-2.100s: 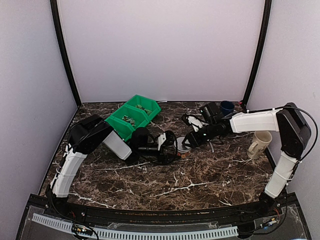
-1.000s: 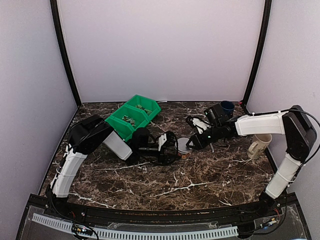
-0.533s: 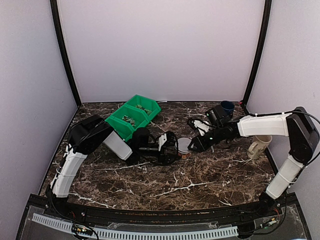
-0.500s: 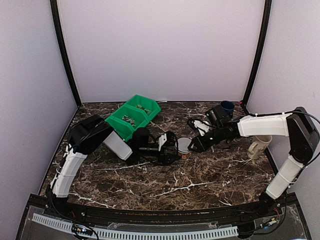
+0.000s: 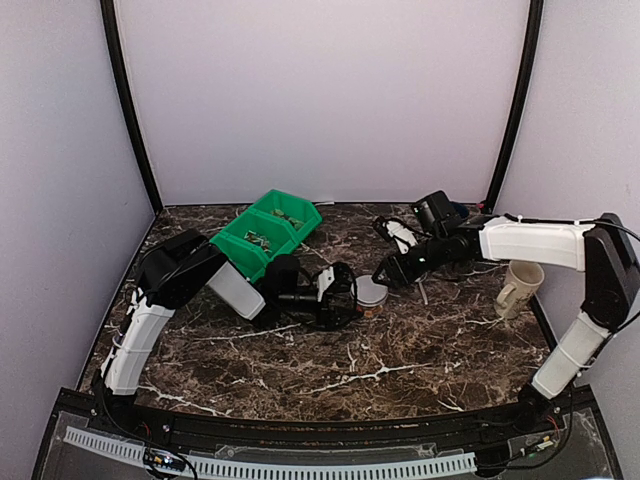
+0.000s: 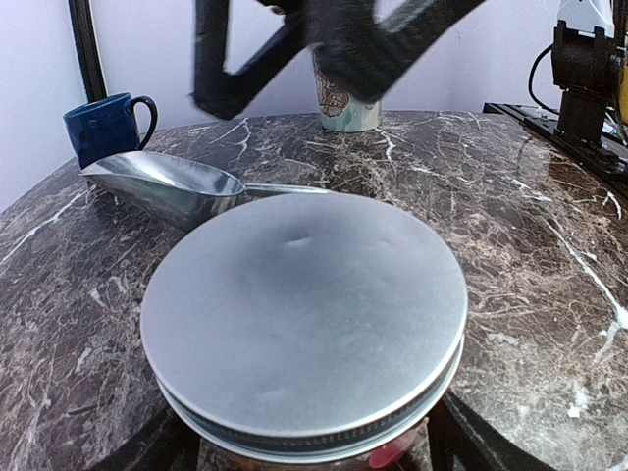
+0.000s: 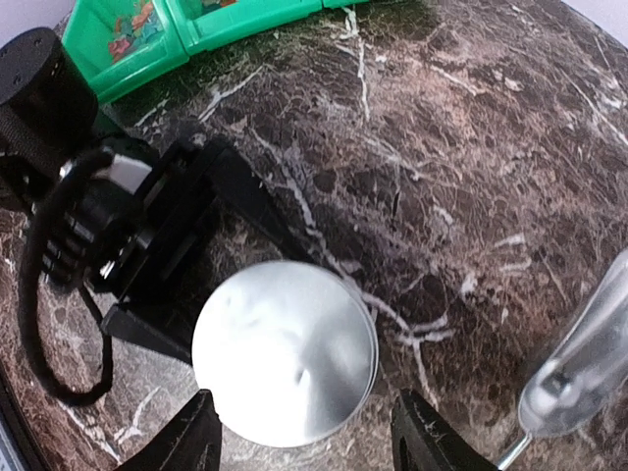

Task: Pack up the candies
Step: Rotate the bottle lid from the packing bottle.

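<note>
A small clear jar (image 5: 371, 300) stands mid-table with a flat whitish lid (image 6: 304, 314) resting on it. My left gripper (image 5: 347, 296) is shut on the jar, its dark fingers (image 6: 461, 442) flanking it below the lid. A red candy (image 6: 392, 457) shows through the glass under the lid's rim. More candies (image 7: 128, 34) lie in the green bin (image 5: 266, 232). My right gripper (image 7: 304, 442) hovers open just above the lid (image 7: 285, 353), touching nothing, with its fingers (image 7: 186, 437) less far apart than the lid is wide.
A metal scoop (image 6: 167, 186) lies on the marble beyond the jar. A blue mug (image 6: 103, 123) stands at the back right corner, and a cream mug (image 5: 518, 287) near the right edge. The green bin sits back left, close behind the left arm.
My right gripper has opened, let go of the lid and drawn up and back from the jar. The lid stays on the jar and the left arm has not moved.
</note>
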You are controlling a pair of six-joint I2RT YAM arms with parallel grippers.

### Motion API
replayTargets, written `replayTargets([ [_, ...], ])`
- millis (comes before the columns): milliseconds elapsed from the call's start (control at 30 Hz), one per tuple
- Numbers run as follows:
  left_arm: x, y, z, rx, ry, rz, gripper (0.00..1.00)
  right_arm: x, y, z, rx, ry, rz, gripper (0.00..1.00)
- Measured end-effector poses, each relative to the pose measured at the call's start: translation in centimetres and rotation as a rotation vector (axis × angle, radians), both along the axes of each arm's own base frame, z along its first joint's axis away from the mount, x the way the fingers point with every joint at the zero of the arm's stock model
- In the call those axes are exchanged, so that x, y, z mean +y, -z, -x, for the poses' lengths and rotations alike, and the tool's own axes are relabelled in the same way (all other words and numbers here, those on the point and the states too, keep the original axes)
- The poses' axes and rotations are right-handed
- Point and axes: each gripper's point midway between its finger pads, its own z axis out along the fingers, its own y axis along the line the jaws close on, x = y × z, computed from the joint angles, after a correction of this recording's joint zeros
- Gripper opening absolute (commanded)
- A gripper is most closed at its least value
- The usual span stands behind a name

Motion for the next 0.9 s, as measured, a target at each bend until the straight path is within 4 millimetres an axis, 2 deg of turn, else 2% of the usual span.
replayTargets([
  [167,0.0,0.0,0.0,0.0,0.0,0.0,0.81,2.1,0.9,-3.0,-0.001,-0.017,-0.016,0.58],
  [300,0.0,0.0,0.0,0.0,0.0,0.0,0.81,2.7,2.0,-3.9,0.023,-0.024,-0.023,0.56],
  [467,0.0,0.0,0.0,-0.001,0.0,0.0,0.81,2.8,2.8,-4.2,0.045,-0.03,-0.036,0.52],
  [667,0.0,0.0,0.0,-0.001,0.0,0.0,0.81,3.1,2.6,-4.2,0.05,-0.046,-0.068,0.45],
  [767,-0.1,0.0,0.0,0.0,0.001,0.0,0.81,3.3,2.5,-4.0,0.054,-0.057,-0.083,0.45],
  [900,-0.1,0.0,-0.1,-0.001,0.0,0.0,0.81,3.1,3.5,-3.4,0.079,-0.059,-0.081,0.44],
])
